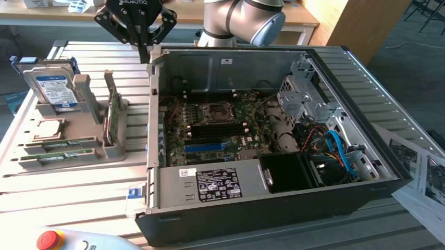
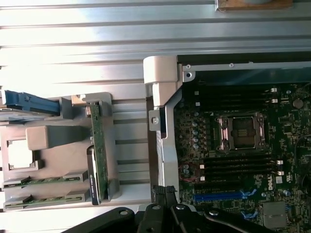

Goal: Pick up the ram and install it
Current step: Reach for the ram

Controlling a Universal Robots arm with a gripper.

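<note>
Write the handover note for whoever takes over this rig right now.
Gripper: shut, holding nothing, hanging over the far corner of the computer case, on the exterior view's left.
Ram sticks: two, standing on edge in the grey holder beside the case, untouched.
Motherboard ram slots: look empty.
Done: nothing yet.
Left: the pick-up and the install.

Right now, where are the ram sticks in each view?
Exterior view: two ram sticks stand on edge in the grey holder, at the exterior view's left, outside the computer case.
Wrist view: the sticks stand in the holder, with the upright green card between them and the case.
Shared landmark: that upright green card.
</note>
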